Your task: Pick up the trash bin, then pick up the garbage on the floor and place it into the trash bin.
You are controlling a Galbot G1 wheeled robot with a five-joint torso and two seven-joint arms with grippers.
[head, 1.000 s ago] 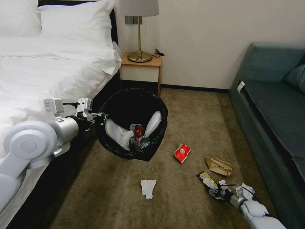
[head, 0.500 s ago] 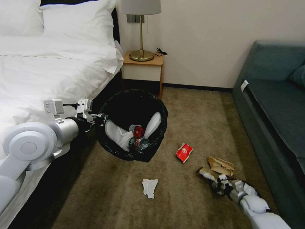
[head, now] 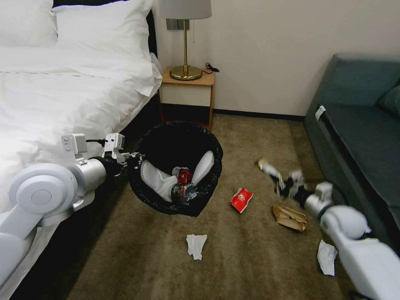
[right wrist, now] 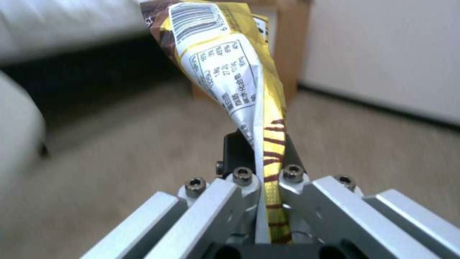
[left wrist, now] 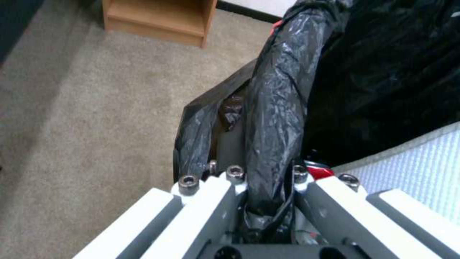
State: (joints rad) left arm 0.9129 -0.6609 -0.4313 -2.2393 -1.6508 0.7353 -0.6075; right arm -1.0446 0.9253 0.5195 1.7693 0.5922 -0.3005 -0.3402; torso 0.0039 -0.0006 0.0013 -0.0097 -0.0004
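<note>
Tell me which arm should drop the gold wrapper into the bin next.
Right. Its hand is already clamped on the gold wrapper, raised above the carpet beside the trash bin. The left hand is occupied, pinching the bin's bag-covered rim to hold it up.

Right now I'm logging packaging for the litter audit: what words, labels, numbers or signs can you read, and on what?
Gold wrapper, held in the right gripper: a barcode and a white nutrition-style table; its digits and characters are too small to quote.
Red packet on the floor: white marking, too small to read.
Trash bin, gripped by the left gripper: no lettering.
</note>
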